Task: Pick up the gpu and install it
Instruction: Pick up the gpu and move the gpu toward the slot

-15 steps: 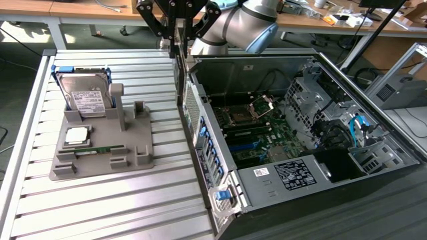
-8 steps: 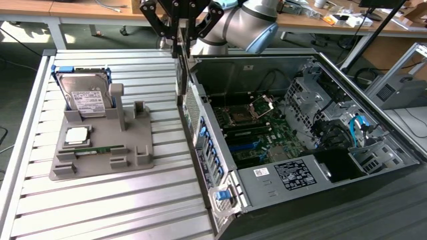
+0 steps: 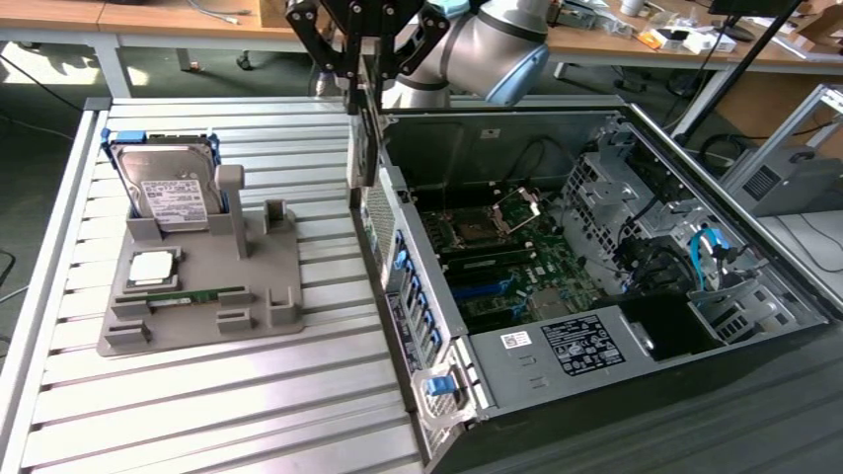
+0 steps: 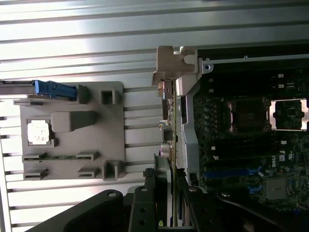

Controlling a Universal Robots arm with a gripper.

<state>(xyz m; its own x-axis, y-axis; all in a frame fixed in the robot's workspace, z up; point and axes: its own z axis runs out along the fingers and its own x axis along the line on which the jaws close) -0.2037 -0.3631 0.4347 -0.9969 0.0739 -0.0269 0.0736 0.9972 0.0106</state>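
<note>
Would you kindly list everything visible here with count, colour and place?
table: one, silver, slatted, under everything.
fixture tray: one, grey, on the table, exterior view's left.
hard drive: one, silver, white label, standing at tray's far end.
processor chip: one, silver, flat in the tray.
memory stick: one, green, in a tray slot.
computer case: one, grey, open, exterior view's right.
motherboard: one, dark green, inside the case.
gpu: one, dark, edge-on above the case's rear wall.
arm: one, silver-grey, behind the case.
claw: one, black, shut on the gpu.
</note>
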